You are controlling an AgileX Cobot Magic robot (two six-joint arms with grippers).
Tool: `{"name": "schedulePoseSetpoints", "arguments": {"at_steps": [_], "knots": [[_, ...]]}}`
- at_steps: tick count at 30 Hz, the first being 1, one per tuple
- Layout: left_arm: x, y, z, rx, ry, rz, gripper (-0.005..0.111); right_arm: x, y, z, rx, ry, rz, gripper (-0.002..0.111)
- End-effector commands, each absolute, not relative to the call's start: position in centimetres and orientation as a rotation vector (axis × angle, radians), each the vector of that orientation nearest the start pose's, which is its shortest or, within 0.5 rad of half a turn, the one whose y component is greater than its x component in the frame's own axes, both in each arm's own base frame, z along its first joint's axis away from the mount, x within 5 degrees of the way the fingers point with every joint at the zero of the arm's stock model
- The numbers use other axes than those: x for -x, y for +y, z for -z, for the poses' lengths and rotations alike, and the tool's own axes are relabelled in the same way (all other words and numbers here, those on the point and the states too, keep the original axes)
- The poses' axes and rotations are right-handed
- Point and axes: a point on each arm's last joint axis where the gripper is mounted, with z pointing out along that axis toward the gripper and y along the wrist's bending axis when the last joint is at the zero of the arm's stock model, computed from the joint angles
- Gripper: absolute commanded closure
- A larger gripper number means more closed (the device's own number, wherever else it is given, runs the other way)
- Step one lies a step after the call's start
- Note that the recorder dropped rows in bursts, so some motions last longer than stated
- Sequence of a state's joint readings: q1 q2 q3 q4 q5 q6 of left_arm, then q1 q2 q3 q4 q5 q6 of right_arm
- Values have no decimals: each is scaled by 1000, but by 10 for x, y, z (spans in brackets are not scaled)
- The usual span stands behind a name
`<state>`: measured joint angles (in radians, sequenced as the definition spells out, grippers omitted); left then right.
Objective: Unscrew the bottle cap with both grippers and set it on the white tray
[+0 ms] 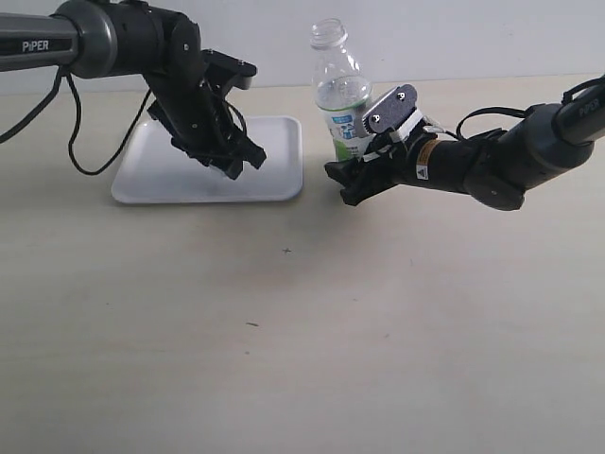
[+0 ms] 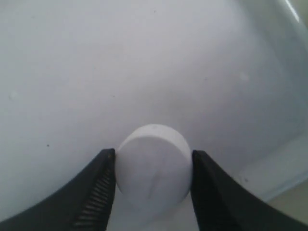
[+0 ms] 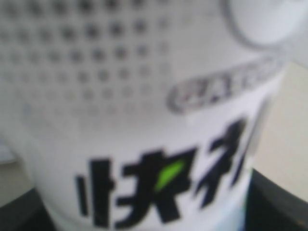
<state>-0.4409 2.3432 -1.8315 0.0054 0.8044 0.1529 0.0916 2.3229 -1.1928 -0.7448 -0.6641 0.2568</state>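
Cap (image 2: 153, 168) gripped in left end effector (image 2: 153, 158) over white tray (image 1: 151, 184); right end effector (image 3: 147, 208) clasps bottle (image 1: 338, 90)

The left black-and-grey arm (image 1: 104, 38) bears white "PiPER" lettering (image 1: 43, 44), a looping black cable (image 1: 71, 142) and an all-black claw gripper (image 1: 241, 163), while the right black gripper (image 1: 342, 183) wears a grey two-screw plate (image 1: 390, 107) and white parts (image 1: 413, 128).

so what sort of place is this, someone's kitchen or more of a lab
Probably a robot lab or test bench, not a kitchen: a bare pale table against a plain white wall, two robot arms, the left arm and right arm, with a white tray and a bottle set out.
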Motion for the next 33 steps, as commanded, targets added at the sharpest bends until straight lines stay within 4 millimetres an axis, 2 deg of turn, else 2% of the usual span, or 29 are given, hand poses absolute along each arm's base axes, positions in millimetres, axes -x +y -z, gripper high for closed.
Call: {"name": "schedulePoseSetpoints", "arguments": {"at_steps": [1,13,15,20,25,28,33], "knots": [[-449,-210,-133,-793,2653,70,107,-433,79,-60,707,1908,-286,108],[-448,-210,-112,-788,2698,65,104,-433,79,-60,707,1908,-286,108],[-448,-210,-112,-788,2698,65,97,-433,79,-60,707,1908,-286,108],[-448,-210,-115,-788,2697,65,67,-433,79,-60,707,1908,-286,108],[-447,-209,-116,-791,2702,61,43,-433,79,-60,707,1908,-286,108],[-447,-209,-116,-794,2711,60,37,-433,79,-60,705,1909,-287,108],[-447,-209,-118,-796,2710,56,36,-434,79,-60,665,1923,-308,108]]}}
